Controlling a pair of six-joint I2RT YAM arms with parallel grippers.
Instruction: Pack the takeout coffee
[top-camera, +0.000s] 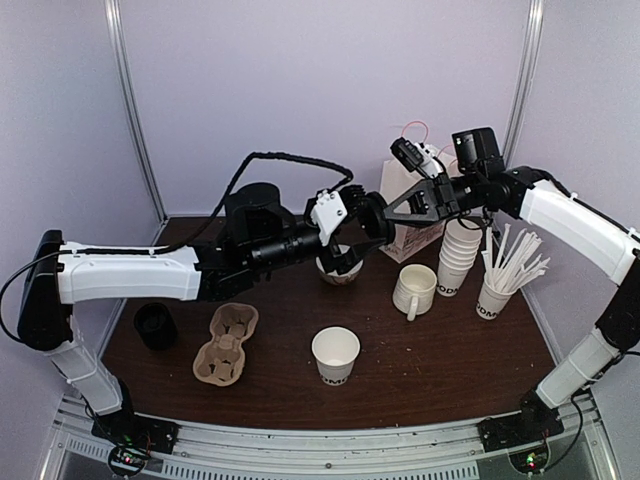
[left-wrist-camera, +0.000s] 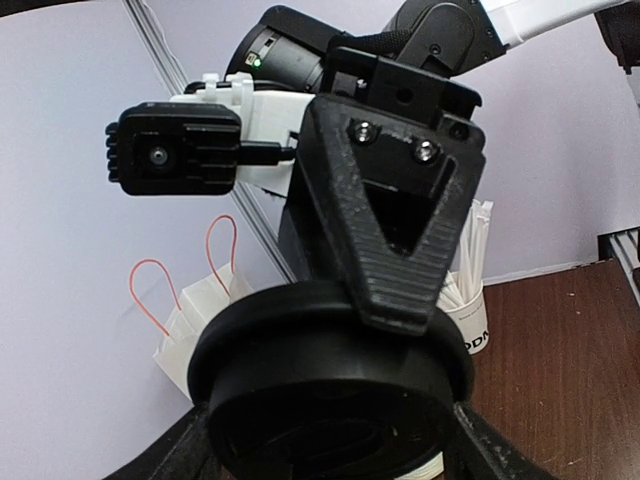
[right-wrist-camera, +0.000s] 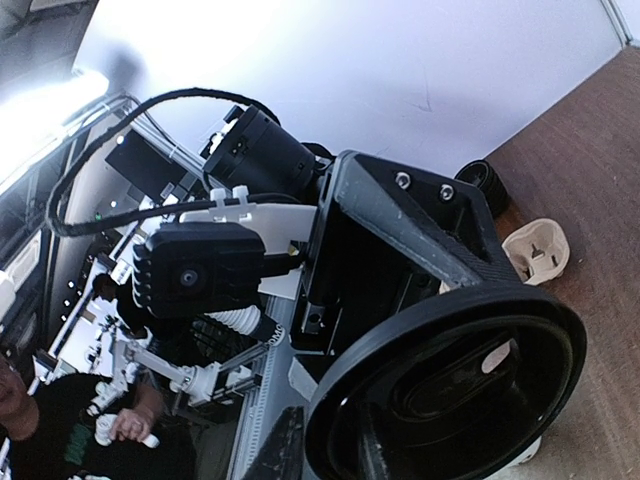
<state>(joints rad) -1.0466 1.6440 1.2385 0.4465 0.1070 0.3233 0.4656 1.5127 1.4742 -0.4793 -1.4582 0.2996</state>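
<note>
Black lid (left-wrist-camera: 320, 400) fills the foreground of both wrist views and hangs above the bench (top-camera: 450, 350), between the two grippers.

1. Left gripper (top-camera: 365, 238): jaws set wide, spanning the lid across its width. In the left wrist view one finger (left-wrist-camera: 175, 450) meets the lid edge at 9 o'clock and the other meets it at 3 o'clock.
2. Right gripper (top-camera: 386, 215): jaws narrow, reaching in from 3 o'clock in the top view. Its upper finger (left-wrist-camera: 390, 250) lies over the lid rim at 12 o'clock in the left wrist view. The lower finger is hidden behind the lid.
3. Paper cup (top-camera: 336, 352): white, black lettering near the base, uncovered, upright on the bench. It stands at 6 o'clock from the jaws, well apart from them and from the lid.
4. White vessel (top-camera: 340, 268): directly under the left gripper, partly hidden. Whether it is a cup or a bowl cannot be told.

Other items, taken from the jaws in the top view:
- cardboard carrier (top-camera: 227, 345) at 8 o'clock;
- dark round object (top-camera: 155, 325) beyond the carrier, at 8 o'clock;
- mug (top-camera: 413, 290) at 5 o'clock;
- stack of cups (top-camera: 460, 255) and straw-filled cup (top-camera: 495, 295) at 3 to 4 o'clock;
- white bag (top-camera: 410, 238) just behind the right gripper.
</note>
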